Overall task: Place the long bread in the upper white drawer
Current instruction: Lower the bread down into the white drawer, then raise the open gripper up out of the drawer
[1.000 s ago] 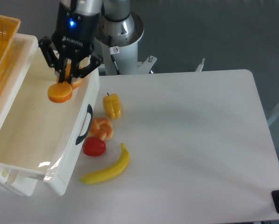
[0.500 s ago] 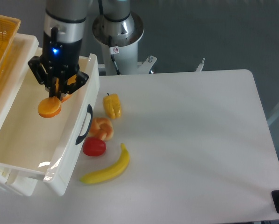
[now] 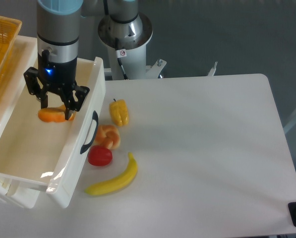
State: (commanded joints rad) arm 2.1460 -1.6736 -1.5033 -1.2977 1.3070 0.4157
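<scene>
Yellow-orange basket (image 3: 1, 34) at far left edge, above upper white drawer (image 3: 63, 163), which stands pulled open

Gripper (image 3: 52, 106) inside drawer's open top, near its right wall, jaws open around long bread (image 3: 51, 115); bread within drawer, looks released

Judgement: carry done, bread in target; left: withdraw

On table right of drawer front: yellow pepper (image 3: 119, 112), round pastry (image 3: 108, 136), red tomato (image 3: 99, 155), banana (image 3: 115, 179), untouched
</scene>
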